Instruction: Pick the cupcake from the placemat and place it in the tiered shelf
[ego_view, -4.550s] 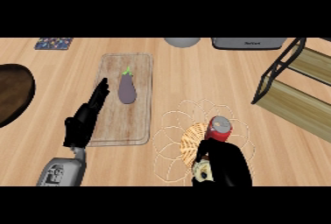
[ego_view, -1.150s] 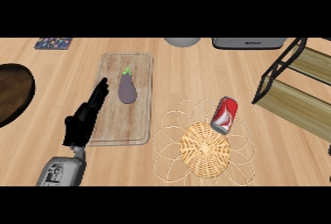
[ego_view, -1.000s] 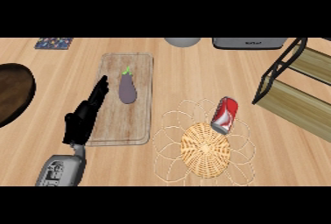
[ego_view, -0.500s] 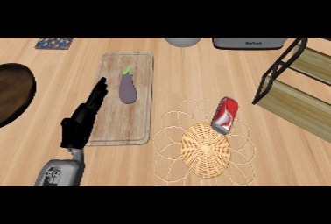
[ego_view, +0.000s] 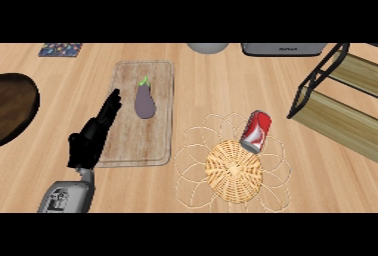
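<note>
Red can (ego_view: 255, 131) lying tipped at placemat (ego_view: 235, 171) one o'clock edge, no cupcake showing. Left hand (ego_view: 94, 134) resting released at nine o'clock; right hand out of view — can risking rolling off across bench (ego_view: 214, 80) when grabbed.

1. The desk (ego_view: 221, 75) looks like pale, matt wood with visible grain.
2. The board (ego_view: 159, 145), just beside the fingers (ego_view: 111, 107), is darker wood.
3. The mat (ego_view: 235, 170) is woven wicker.
4. The can (ego_view: 256, 131) is glossy metal.
5. The eggplant (ego_view: 144, 102) is smooth.

Board: you see an eggplant (ego_view: 144, 101) lying on the cutting board (ego_view: 156, 145).
Corner: a patterned coaster (ego_view: 61, 49) sits far left.
</note>
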